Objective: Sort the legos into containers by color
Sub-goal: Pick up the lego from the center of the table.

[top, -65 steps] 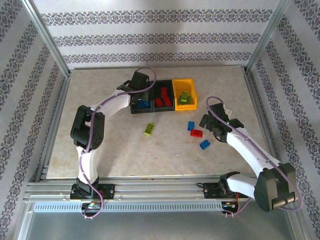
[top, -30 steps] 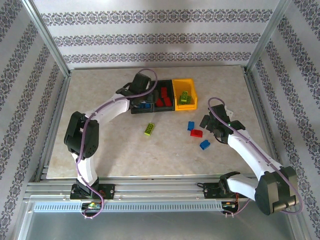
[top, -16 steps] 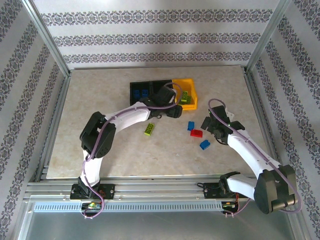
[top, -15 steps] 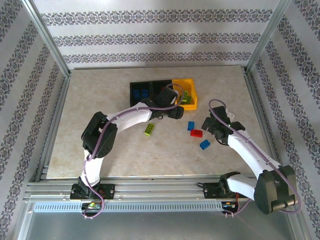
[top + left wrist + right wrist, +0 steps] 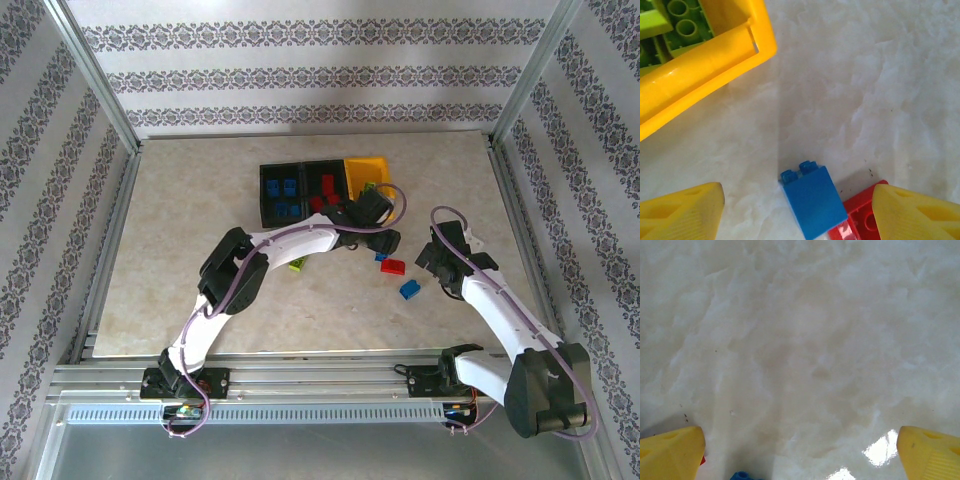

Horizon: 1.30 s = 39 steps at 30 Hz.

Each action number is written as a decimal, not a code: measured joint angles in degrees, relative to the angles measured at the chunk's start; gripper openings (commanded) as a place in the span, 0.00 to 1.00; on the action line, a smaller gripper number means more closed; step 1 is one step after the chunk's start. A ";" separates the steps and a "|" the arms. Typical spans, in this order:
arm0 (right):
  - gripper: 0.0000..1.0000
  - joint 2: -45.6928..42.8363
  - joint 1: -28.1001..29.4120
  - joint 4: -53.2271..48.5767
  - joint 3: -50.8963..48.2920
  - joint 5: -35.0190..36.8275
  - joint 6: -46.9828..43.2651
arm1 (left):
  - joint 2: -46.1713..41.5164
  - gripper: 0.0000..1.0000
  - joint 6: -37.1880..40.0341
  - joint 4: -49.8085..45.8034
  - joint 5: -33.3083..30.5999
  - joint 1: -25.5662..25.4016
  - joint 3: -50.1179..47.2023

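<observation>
The left arm stretches far across, its gripper (image 5: pixel 799 207) hanging just in front of the yellow bin (image 5: pixel 705 65), fingers spread wide. The right gripper (image 5: pixel 800 452), near the bin's right, gapes too.

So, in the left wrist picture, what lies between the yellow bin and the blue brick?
In the left wrist view that stretch is bare table: the yellow bin and the blue brick lie apart, nothing between them.
</observation>
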 measured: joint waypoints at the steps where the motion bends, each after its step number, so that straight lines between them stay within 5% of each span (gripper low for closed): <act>1: 0.98 0.00 -0.11 0.00 -0.07 -0.02 0.00 | 1.01 0.77 0.22 -0.74 -0.02 -0.11 1.29; 19: 0.98 -1.95 -0.22 0.07 -0.48 -0.07 0.02 | 7.30 0.62 3.30 -7.89 -3.21 -1.18 7.63; 30: 0.98 -3.41 -0.22 0.24 -0.96 -0.11 0.20 | 7.80 0.34 4.35 -9.09 -4.81 -1.18 7.63; 39: 0.98 -4.61 -0.22 0.20 -1.18 -0.35 0.20 | 4.94 0.33 4.52 -8.20 -7.82 -1.11 3.26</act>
